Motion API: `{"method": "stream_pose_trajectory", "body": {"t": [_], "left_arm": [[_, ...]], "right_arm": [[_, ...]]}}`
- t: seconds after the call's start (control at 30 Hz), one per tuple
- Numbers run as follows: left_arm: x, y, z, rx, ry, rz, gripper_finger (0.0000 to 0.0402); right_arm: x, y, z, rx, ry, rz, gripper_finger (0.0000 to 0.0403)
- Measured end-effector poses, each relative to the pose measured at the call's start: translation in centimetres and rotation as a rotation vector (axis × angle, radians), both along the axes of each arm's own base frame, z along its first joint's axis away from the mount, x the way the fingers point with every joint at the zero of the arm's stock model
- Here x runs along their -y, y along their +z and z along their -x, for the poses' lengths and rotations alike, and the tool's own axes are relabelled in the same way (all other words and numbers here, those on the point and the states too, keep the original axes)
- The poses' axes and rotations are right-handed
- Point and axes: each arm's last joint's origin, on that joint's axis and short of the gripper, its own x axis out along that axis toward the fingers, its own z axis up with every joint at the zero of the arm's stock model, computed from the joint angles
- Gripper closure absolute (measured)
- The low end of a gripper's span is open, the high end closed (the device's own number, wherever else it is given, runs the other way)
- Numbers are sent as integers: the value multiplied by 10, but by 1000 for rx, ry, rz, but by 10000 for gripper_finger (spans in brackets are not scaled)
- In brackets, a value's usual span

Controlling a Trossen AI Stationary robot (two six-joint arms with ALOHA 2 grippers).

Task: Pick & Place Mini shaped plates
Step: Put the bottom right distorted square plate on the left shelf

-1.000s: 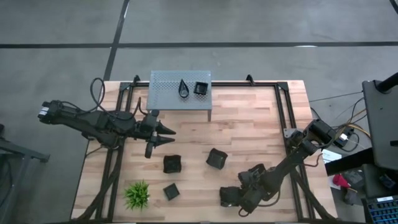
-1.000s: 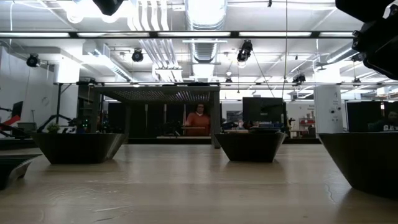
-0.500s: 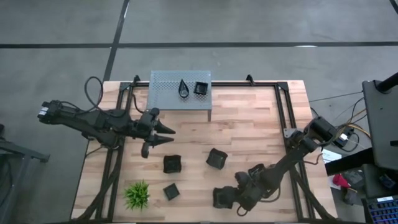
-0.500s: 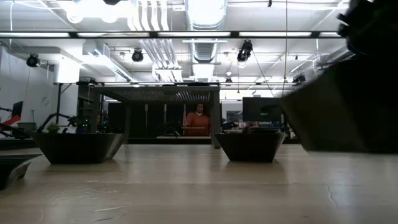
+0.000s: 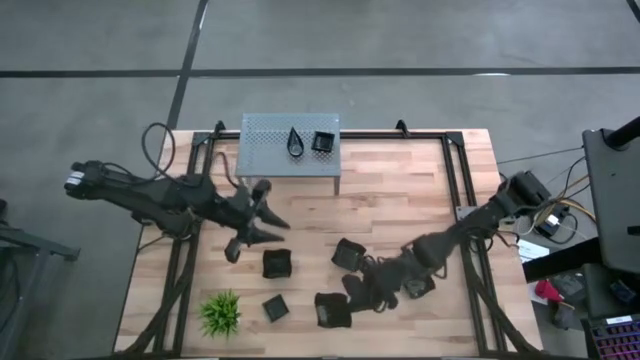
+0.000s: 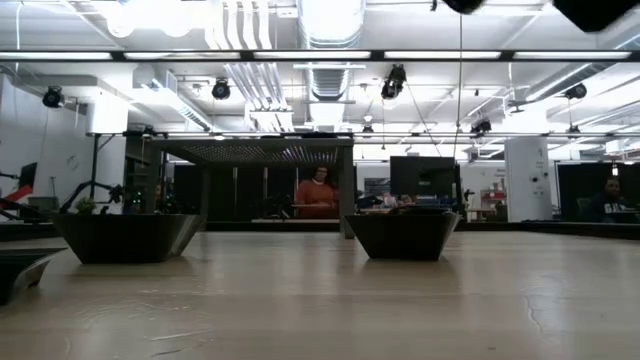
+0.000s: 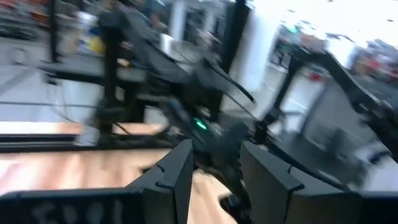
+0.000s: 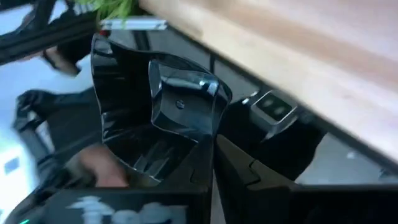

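Black and glossy, the square dish [image 5: 332,311] we pinch by one rim in our closed right gripper [image 5: 345,300] could slip out mid-carry.

Robotics lab or industrial workshop. Wooden table [image 5: 400,190] on bare concrete floor [image 5: 420,40]. Low view, 12 o'clock: exposed ceiling ducts [image 6: 325,30], strip lights, hanging cables; monitors [image 6: 422,177] and a seated person [image 6: 318,195] beyond.
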Motion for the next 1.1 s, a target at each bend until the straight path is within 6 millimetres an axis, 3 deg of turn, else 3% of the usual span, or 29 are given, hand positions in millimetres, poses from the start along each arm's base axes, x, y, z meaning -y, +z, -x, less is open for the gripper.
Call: {"method": "stream_pose_trajectory", "body": {"t": [0.27,0.5,0.77,1.1], "left_arm": [[14,-13,-30,-85,-258,-38,271],[21,-4,-47,-65,-369,-62,271],[28,10,-68,-40,-440,-78,271],[40,-9,-83,-152,-536,-68,271]], "right_arm": [[21,14,-12,49,193,-170,394],[39,24,-21,80,328,-310,394],[60,27,-27,42,356,-404,394],[87,30,-34,80,301,-401,394]]}}
